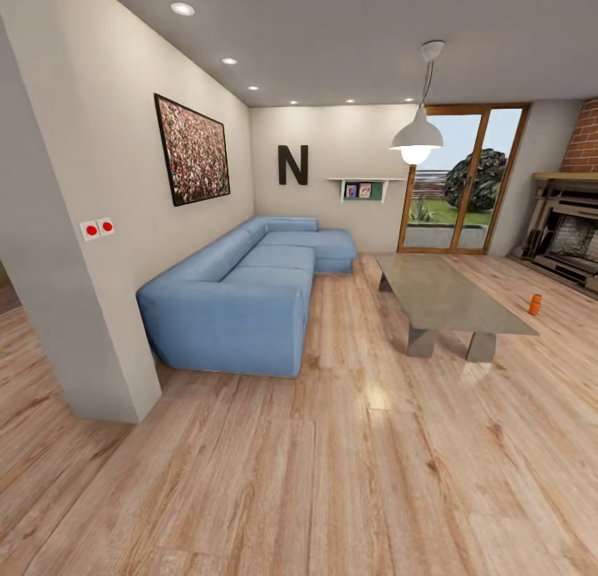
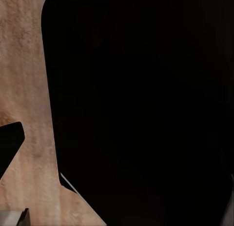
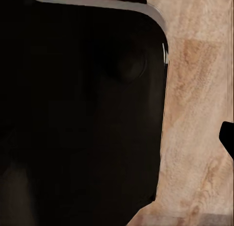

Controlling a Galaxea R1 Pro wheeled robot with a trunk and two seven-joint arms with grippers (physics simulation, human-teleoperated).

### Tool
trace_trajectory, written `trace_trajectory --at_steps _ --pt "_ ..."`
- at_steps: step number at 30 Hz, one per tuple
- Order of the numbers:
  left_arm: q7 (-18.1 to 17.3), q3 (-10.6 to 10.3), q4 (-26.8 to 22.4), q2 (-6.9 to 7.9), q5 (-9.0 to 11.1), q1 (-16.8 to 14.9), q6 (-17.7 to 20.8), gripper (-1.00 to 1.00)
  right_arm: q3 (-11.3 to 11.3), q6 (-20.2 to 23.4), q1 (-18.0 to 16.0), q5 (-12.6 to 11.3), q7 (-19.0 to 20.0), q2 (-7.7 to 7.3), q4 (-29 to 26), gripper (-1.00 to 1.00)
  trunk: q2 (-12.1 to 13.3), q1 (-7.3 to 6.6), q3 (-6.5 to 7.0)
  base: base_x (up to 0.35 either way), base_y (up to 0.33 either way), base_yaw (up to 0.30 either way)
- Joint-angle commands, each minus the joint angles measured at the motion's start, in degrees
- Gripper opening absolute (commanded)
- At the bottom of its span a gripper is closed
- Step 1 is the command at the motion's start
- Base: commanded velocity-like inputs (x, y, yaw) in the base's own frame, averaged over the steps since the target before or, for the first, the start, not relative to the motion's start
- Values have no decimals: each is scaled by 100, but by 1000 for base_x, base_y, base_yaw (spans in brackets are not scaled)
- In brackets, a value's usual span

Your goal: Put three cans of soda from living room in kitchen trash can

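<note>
I am looking into the living room, with its blue corner sofa (image 1: 249, 290), long grey low table (image 1: 448, 298), brick fireplace (image 1: 573, 227) and wood-framed glass doors (image 1: 461, 182). One small orange can of soda (image 1: 535, 304) stands upright on the wood floor to the right of the table, between it and the fireplace. The other two cans and the brown bin are out of view. Both wrist views show a large black part of my own body over the wood floor (image 2: 29, 89). A dark sliver at the edge of each wrist view may be a finger (image 2: 9, 143).
A white wall corner (image 1: 100, 310) with two red switches juts out at the left, close to the sofa's end. Open wood floor (image 1: 349, 476) stretches from me to the sofa and table. A pendant lamp (image 1: 417, 136) hangs above the table.
</note>
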Motion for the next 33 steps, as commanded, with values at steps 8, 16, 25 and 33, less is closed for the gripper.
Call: trace_trajectory --at_steps 8,16,25,33 --pt "-1971 125 -4387 648 1398 240 686 100 37 49 -171 -13 1879 -438 -3243 100 0 0 0 0 0 0" --pt "-2403 101 -4757 680 1974 242 778 100 -76 44 -172 -18 2897 -499 -3803 100 0 0 0 0 0 0" --pt "-2509 112 -4767 690 2042 242 798 100 -777 46 -164 -11 3091 -724 -3866 100 0 0 0 0 0 0" --pt "-2522 117 -4793 782 2034 242 789 100 -816 11 -163 -1 2907 -749 -3874 100 0 0 0 0 0 0"
